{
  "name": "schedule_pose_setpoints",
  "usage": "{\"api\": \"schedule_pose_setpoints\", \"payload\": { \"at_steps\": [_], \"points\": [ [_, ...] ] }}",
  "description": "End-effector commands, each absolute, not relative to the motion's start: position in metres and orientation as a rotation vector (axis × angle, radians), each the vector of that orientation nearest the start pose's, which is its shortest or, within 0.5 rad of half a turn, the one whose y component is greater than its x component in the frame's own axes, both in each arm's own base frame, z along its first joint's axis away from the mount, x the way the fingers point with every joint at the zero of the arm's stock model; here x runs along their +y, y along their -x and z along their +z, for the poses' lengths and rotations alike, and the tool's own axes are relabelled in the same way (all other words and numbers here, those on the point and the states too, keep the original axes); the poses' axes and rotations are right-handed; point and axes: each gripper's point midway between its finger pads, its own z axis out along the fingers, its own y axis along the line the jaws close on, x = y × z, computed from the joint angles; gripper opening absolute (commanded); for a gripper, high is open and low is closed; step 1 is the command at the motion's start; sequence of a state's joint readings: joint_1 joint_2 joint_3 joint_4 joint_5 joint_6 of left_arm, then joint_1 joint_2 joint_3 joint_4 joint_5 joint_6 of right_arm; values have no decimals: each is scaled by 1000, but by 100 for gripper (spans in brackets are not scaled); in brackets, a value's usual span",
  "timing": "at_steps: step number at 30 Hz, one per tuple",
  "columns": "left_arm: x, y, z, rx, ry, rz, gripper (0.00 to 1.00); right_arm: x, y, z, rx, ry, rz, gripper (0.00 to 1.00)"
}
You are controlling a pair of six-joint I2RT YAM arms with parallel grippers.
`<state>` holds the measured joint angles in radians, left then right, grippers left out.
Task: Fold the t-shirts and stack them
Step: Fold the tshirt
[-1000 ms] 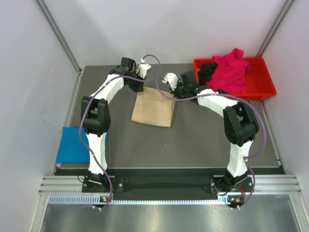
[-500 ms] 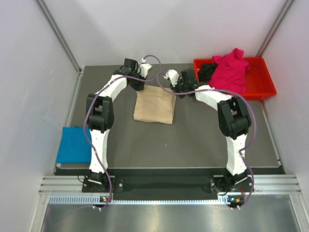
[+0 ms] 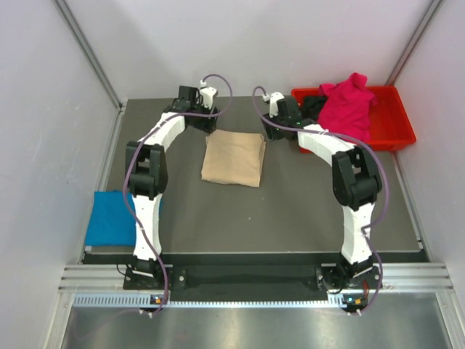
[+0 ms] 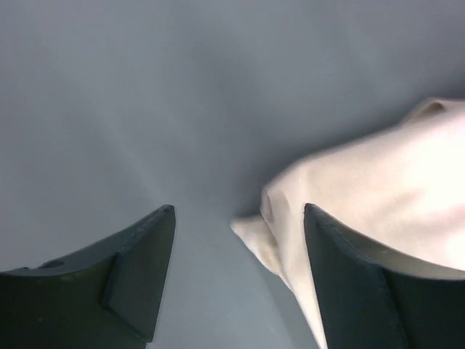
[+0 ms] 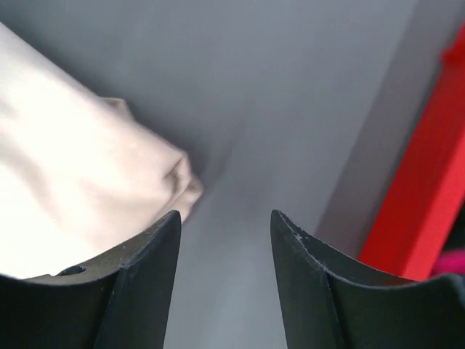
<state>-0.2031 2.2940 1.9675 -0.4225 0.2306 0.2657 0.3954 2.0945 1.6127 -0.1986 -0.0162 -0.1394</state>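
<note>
- done so far, by the look of it: beige t-shirt (image 3: pixel 233 158) lies folded into a flat rectangle at the middle of the table (image 3: pixel 305 211), towards the far side.
- blue t-shirt (image 3: pixel 109 218) also folded flat, at the near left, at the table's left edge, well apart from the beige one. so two are folded, but not stacked.
- left to do: magenta t-shirt (image 3: pixel 347 109) sits crumpled in the red tray (image 3: pixel 398 135) at the far right, with the black t-shirt (image 3: pixel 311 107) bunched beside it on its left. both unfolded. no stack yet.
- left gripper (image 4: pixel 240 209): jaws wide apart, nothing held. the far left corner of the beige cloth lies below the gap, loose, and the right finger hangs over the cloth.
- right gripper (image 5: pixel 225 214): jaws apart too, empty. the far right corner of the beige cloth lies under its left finger, tray wall close on the right.
- change from a second ago: both grippers were down on the far corners of the beige t-shirt; they have since let go and pulled back towards the far edge.
- the beige t-shirt sat skewed then, near edge swung left; it now lies squarer to the table, far edge straighter.
- blue, magenta and black t-shirts unchanged.
</note>
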Motion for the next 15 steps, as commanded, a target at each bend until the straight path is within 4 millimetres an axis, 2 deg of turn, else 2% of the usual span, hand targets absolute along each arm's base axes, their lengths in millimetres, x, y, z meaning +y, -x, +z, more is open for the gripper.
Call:
{"api": "schedule_pose_setpoints", "payload": {
  "at_steps": [1, 3, 4, 5, 6, 7, 11, 13, 15],
  "points": [
    [-148, -570, 133, 2154, -513, -409, 77, 217, -506, 141, 2192, 190, 333, 53],
    [-154, -558, 118, 2190, -440, -528, 81, 224, -496, 131, 2230, 114, 421, 59],
    [-157, -555, 112, 2201, -435, -553, 87, 226, -489, 119, 2261, 57, 461, 61],
    [-160, -552, 107, 2212, -428, -583, 87, 228, -486, 119, 2260, 37, 489, 65],
    [-161, -551, 102, 2222, -413, -605, 87, 233, -487, 120, 2243, 28, 530, 74],
    [-161, -552, 93, 2237, -409, -611, 87, 234, -483, 113, 2257, -2, 551, 76],
    [-160, -558, 77, 2270, -281, -677, 82, 238, -479, 99, 2294, -25, 586, 76],
    [-168, -556, 69, 2279, -285, -749, 80, 242, -475, 93, 2307, -28, 617, 76],
    [-176, -556, 70, 2284, -257, -816, 75, 242, -473, 91, 2313, -31, 623, 76]
  ]
}}
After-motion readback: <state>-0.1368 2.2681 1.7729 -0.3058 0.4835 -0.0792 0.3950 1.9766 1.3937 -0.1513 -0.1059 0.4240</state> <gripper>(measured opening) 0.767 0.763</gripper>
